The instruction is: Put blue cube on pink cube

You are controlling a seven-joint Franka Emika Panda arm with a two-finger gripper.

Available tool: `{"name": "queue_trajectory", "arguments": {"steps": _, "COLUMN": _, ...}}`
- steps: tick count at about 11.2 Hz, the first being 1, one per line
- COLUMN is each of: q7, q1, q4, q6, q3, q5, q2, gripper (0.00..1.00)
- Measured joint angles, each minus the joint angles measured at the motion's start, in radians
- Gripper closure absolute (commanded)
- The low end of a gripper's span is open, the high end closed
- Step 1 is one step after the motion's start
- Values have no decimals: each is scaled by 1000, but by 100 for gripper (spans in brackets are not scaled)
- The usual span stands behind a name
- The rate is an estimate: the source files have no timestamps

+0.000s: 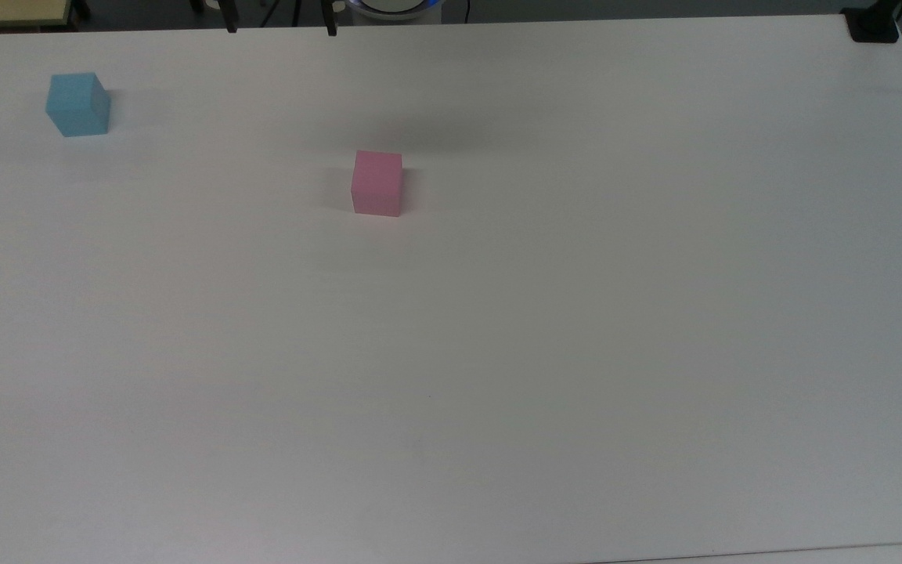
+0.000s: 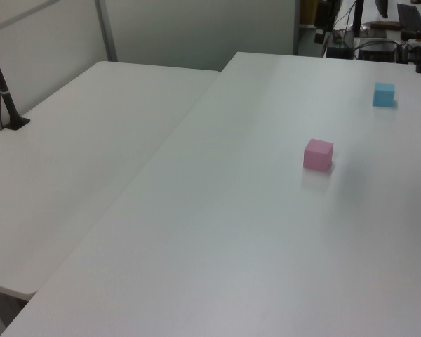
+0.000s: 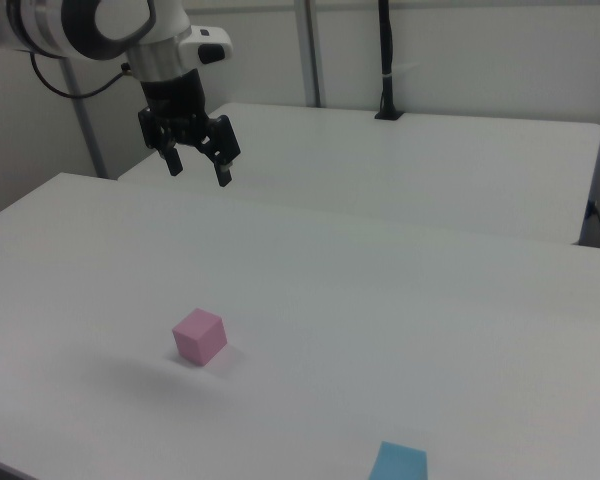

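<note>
Spread apart and holding nothing, the jaws of the gripper (image 3: 197, 164) hang high over the table (image 3: 400, 300), fingers pointing down. In the top view two dark fingertips (image 1: 331, 27) poke in at the upper edge.

The blue cube (image 1: 77, 104) sits flat on the table near the top view's upper left corner; in the right view it lies at the bottom edge (image 3: 399, 462), and in the left view far back on the right (image 2: 384, 94). The pink cube (image 1: 377, 183) stands well apart from it, nearer the table's middle (image 2: 318, 154) (image 3: 199, 336). A soft shadow lies on the table beside it. A second white table (image 2: 70, 161) adjoins, with a black pole (image 2: 1, 88) on it.
</note>
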Motion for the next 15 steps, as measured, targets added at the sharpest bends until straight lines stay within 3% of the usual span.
{"name": "queue_trajectory", "arguments": {"steps": 10, "q7": -5, "q1": -4, "q4": 0, "q6": -62, "q3": -1, "q5": -5, "q2": -1, "gripper": 0}}
{"name": "queue_trajectory", "arguments": {"steps": 14, "q7": -48, "q1": -43, "q4": -24, "q6": -129, "q3": -16, "q5": -114, "q2": -1, "gripper": 0}}
{"name": "queue_trajectory", "arguments": {"steps": 15, "q7": -81, "q1": -60, "q4": -37, "q6": -129, "q3": -39, "q5": -141, "q2": 0, "gripper": 0}}
